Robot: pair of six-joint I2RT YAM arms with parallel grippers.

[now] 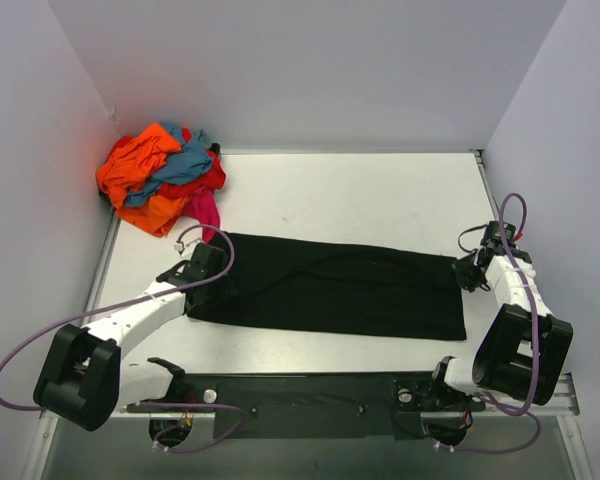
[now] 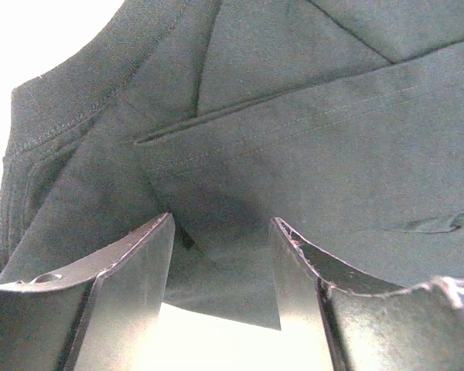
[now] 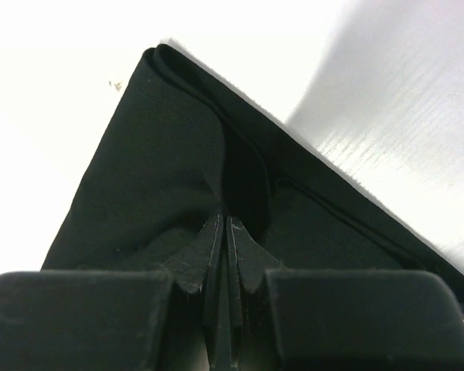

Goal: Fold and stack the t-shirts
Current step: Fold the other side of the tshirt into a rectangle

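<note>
A robotics lab cell: bare white walls [image 1: 310, 60] enclose a table [image 1: 380, 190] with a black arm-mounting rail [image 1: 310, 400].

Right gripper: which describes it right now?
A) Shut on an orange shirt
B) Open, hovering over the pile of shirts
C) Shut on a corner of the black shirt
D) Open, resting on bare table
C: in the right wrist view the right gripper has its fingers pressed together, and the black shirt puckers where they pinch its corner.
</note>
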